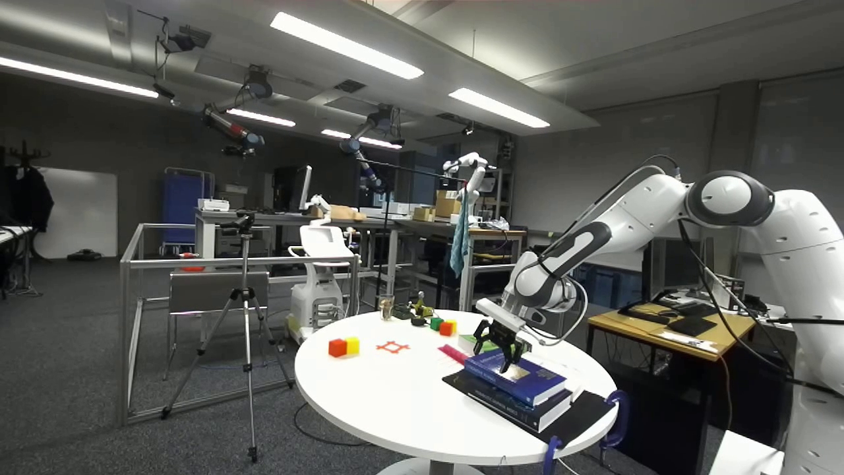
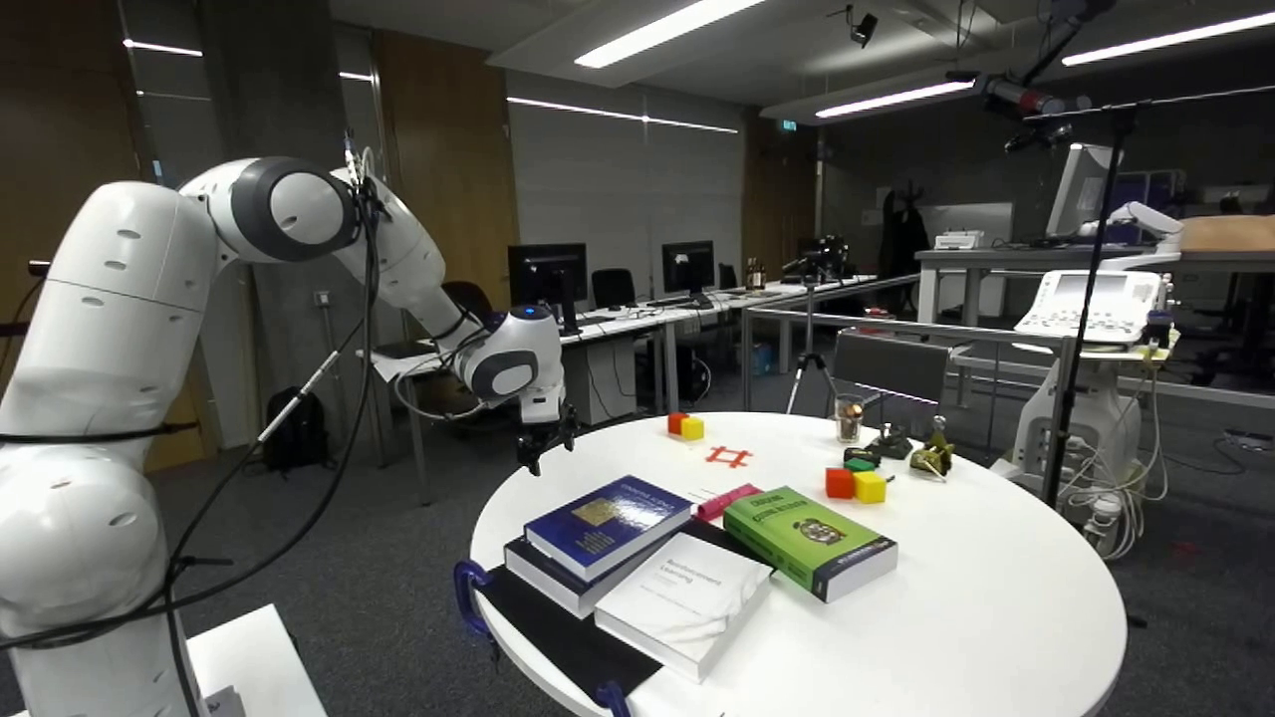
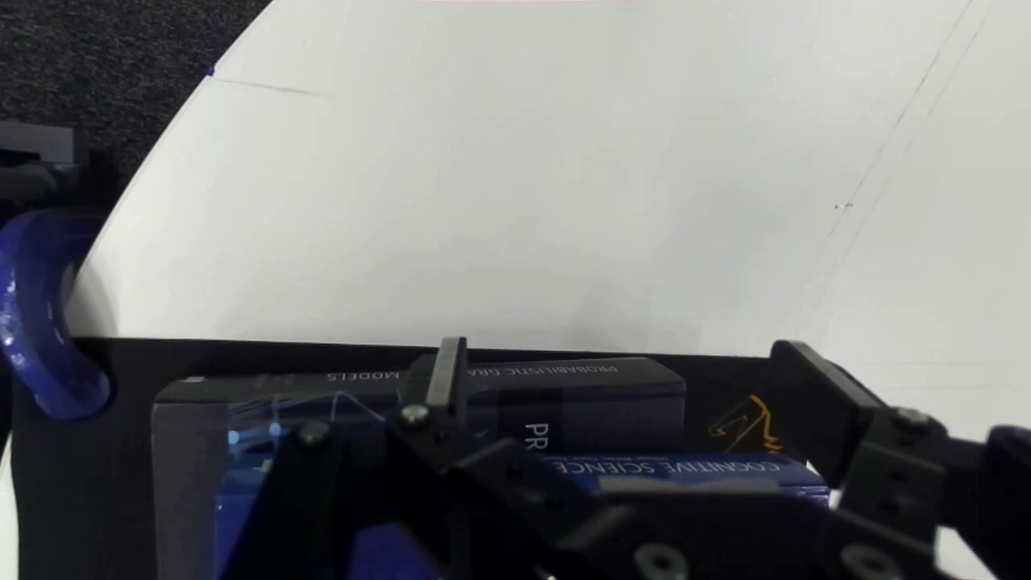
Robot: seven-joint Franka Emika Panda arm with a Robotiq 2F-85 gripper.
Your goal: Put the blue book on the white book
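In an exterior view, the left of the frame is being filled by the robot arm, its wrist being extended toward the left of centre. At the lower left, a black sheet is being pinned to the edge of the white table by a blue clamp. Left of centre, the gripper is being held in the air, apart from the blue book; its jaws are being shown released, the fingers being spread wide in the wrist view. Near the middle of the frame, that book is being supported flat by a dark book (upside down, the word "Probabilistic" is being displayed on the lower spine in the wrist view). Just to its right, the white book is being seen flat, the title "Reinforcement Learning" being turned upward. Beyond it, a pink item is being seen just beside a green book right of centre. Farther right, a red cube and a yellow cube are being shown side by side.
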